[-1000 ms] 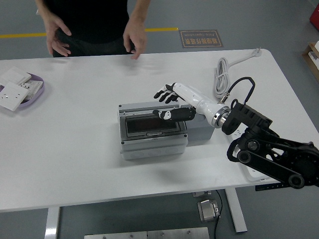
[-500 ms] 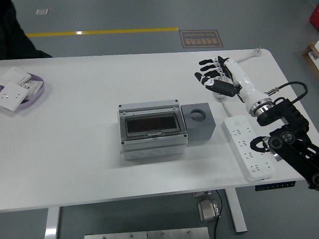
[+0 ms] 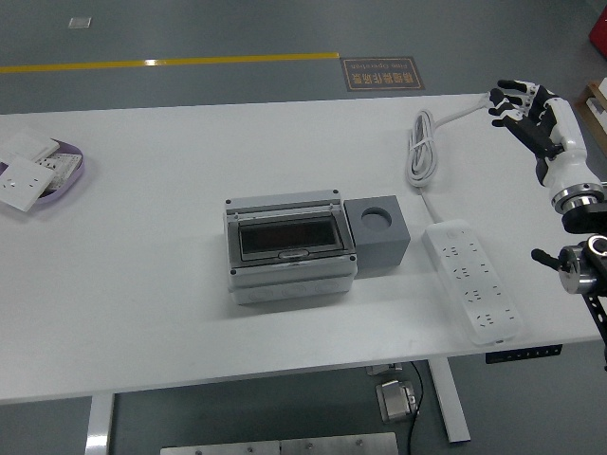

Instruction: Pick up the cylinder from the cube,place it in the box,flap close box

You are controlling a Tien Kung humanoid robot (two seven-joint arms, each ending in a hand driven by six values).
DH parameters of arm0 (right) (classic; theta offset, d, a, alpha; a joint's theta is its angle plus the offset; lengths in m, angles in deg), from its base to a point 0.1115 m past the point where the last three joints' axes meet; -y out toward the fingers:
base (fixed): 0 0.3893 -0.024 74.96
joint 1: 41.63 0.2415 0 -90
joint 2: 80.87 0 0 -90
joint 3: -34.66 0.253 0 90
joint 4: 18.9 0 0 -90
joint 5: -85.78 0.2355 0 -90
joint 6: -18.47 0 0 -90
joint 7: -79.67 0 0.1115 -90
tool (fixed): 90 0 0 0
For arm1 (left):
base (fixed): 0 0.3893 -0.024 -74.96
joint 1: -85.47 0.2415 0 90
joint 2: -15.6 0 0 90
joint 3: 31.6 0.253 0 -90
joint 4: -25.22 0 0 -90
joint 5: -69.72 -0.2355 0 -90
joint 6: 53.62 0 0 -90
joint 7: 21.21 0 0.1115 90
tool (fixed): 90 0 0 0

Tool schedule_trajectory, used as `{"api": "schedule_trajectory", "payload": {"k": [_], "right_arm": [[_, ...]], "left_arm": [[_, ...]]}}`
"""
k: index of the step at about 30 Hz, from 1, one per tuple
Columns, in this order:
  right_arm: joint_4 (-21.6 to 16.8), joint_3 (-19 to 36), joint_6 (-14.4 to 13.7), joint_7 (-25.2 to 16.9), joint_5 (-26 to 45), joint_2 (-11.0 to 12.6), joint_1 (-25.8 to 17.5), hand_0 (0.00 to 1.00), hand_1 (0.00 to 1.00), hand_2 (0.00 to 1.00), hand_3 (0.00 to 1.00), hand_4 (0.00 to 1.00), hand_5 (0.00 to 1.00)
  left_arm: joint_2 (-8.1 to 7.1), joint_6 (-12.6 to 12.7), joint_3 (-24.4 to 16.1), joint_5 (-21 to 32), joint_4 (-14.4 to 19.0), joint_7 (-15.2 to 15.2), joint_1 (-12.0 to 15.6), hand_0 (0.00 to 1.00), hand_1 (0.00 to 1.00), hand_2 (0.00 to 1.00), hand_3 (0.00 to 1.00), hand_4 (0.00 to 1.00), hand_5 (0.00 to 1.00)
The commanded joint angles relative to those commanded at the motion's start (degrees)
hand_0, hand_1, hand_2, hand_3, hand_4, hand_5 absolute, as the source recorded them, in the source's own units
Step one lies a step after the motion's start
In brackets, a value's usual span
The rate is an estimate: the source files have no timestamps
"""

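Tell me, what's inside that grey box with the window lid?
The box has its lid shut. Through the dark window only a shadowy interior shows, so I cannot make out any contents. Beside it, the grey cube shows an empty round hole.

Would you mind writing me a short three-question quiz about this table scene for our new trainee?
1. True or false: the box has its flap closed.
2. What sits right of the cube: A) power strip, B) tray, C) a mug?
3. The right hand holds ______.

Key: 1 true. 2 A; the tray is at the far left. 3 nothing; its fingers are spread, out past the table's far right corner.
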Motion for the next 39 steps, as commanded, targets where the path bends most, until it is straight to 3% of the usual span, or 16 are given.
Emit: {"api": "schedule_trajectory", "payload": {"k": [20, 39], "right_arm": [[0.64, 3.46, -2.15, -2.85, 2.2, -0.22, -1.82, 0.568, 0.587, 0.61, 0.648, 0.695, 0.385], [0.82, 3.45, -2.69, -3.49, 2.86, -0.03, -1.83, 0.567, 0.588, 0.61, 0.651, 0.673, 0.361]], "left_arm": [[0.09, 0.21, 1.13, 1.08, -0.04, 0.25, 0.37, 0.629, 0.647, 0.625, 0.668, 0.722, 0.253], [0.19, 0.29, 1.18, 0.96, 0.02, 0.31, 0.3, 0.629, 0.647, 0.625, 0.668, 0.722, 0.253]]}}
